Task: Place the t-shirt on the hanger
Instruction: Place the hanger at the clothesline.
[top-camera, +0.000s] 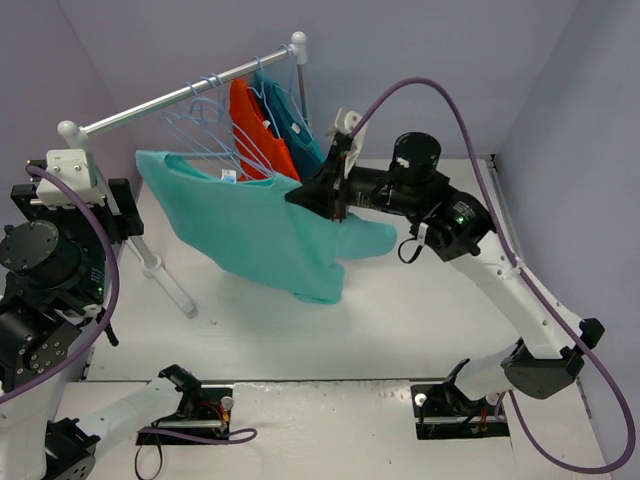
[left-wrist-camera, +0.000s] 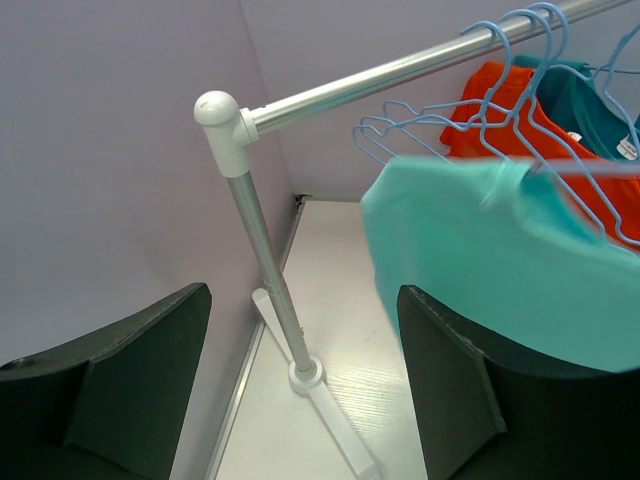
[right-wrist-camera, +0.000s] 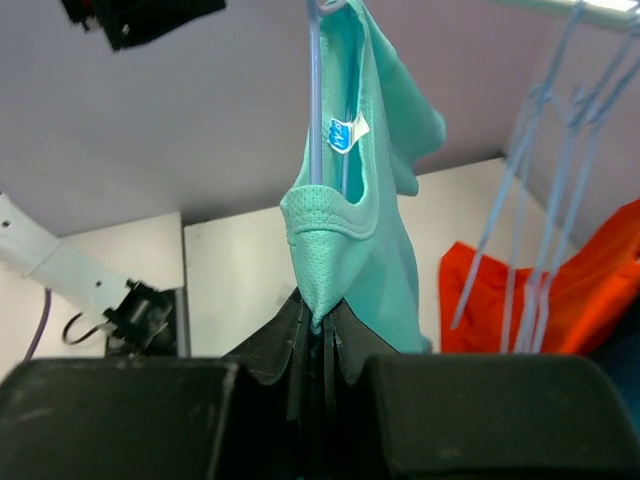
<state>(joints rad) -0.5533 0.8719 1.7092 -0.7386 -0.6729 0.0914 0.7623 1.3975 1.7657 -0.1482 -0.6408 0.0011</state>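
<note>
The mint t-shirt (top-camera: 260, 225) hangs spread out below the rail, its collar with a white tag at the upper left. My right gripper (top-camera: 305, 195) is shut on an edge of the t-shirt (right-wrist-camera: 370, 200), pinched between the closed fingertips (right-wrist-camera: 322, 325). A pale blue hanger wire (right-wrist-camera: 314, 100) runs up through the shirt's neck opening; it also shows as a blurred wire at the shirt's top in the left wrist view (left-wrist-camera: 590, 168). My left gripper (left-wrist-camera: 300, 390) is open and empty, high at the left beside the rack post, clear of the t-shirt (left-wrist-camera: 480, 250).
A metal rail (top-camera: 180, 95) on white posts (left-wrist-camera: 265, 250) holds several spare pale blue hangers (left-wrist-camera: 520, 40), an orange-red shirt (top-camera: 255, 130) and a darker teal shirt (top-camera: 295, 125). The rack's white foot (top-camera: 170, 280) lies on the table. Walls close in at left, back and right.
</note>
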